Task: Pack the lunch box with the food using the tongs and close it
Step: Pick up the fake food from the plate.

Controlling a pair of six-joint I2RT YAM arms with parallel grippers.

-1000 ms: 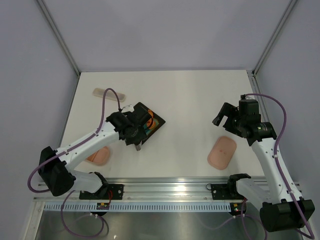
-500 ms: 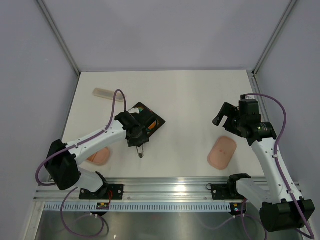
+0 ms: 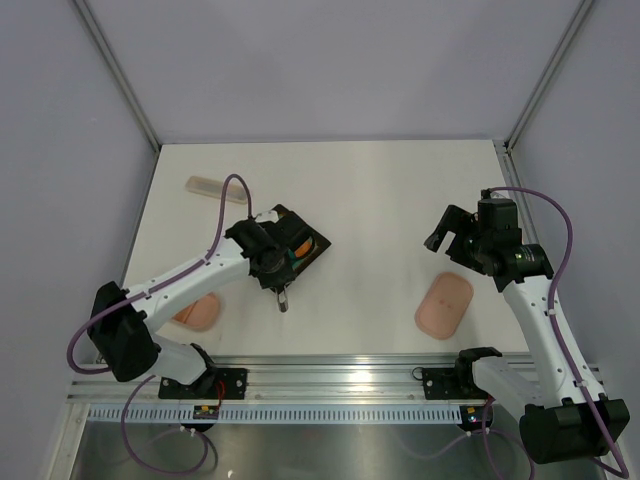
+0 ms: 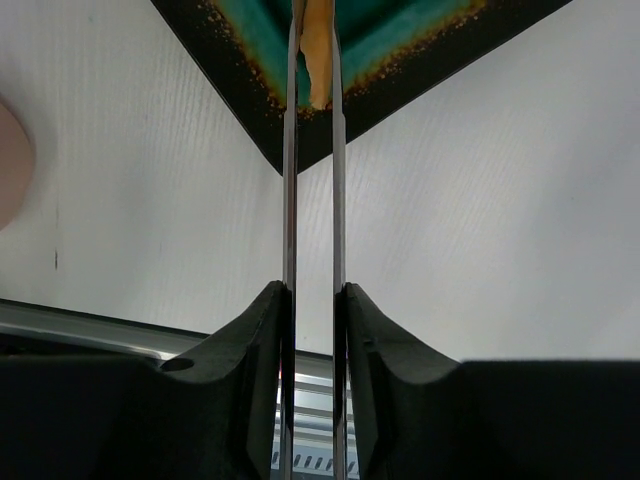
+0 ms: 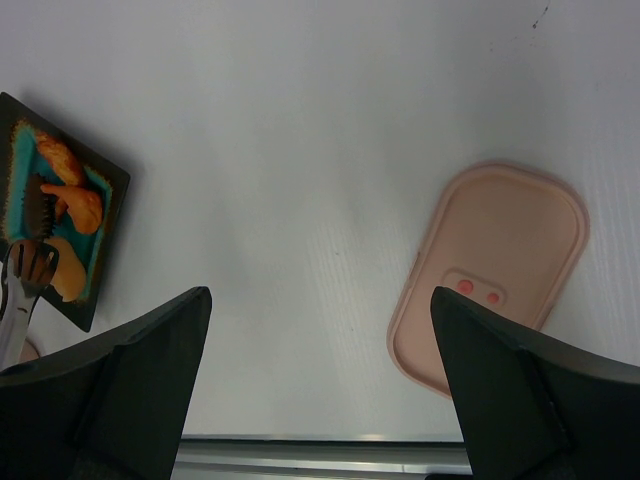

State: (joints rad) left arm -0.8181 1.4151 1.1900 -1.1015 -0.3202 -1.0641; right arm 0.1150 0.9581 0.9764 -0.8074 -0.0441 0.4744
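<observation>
My left gripper [image 4: 314,290] is shut on the slim silver tongs [image 4: 289,200], one finger pressing each arm. The arms run nearly parallel up to the dark tray [image 4: 420,60], flanking a pale orange food piece [image 4: 318,55]; their tips are cut off, so I cannot tell whether they pinch it. From above, this gripper [image 3: 275,270] hangs at the tray's near corner. More orange food [image 5: 75,205] lies on the tray. The pink lunch box [image 3: 196,312] sits near left, partly under the arm. Its lid [image 3: 444,305] lies on the right, below my open, empty right gripper [image 3: 445,230].
A long pale translucent case [image 3: 218,186] lies at the back left. The tongs' joined end [image 3: 283,300] sticks out toward the near edge. The metal base rail [image 3: 340,375] runs along the front. In the right wrist view the lid [image 5: 490,275] shows two red spots.
The left arm stayed near the tray's near corner, and its gripper has squeezed the tong arms closer together. The right arm has not moved.
</observation>
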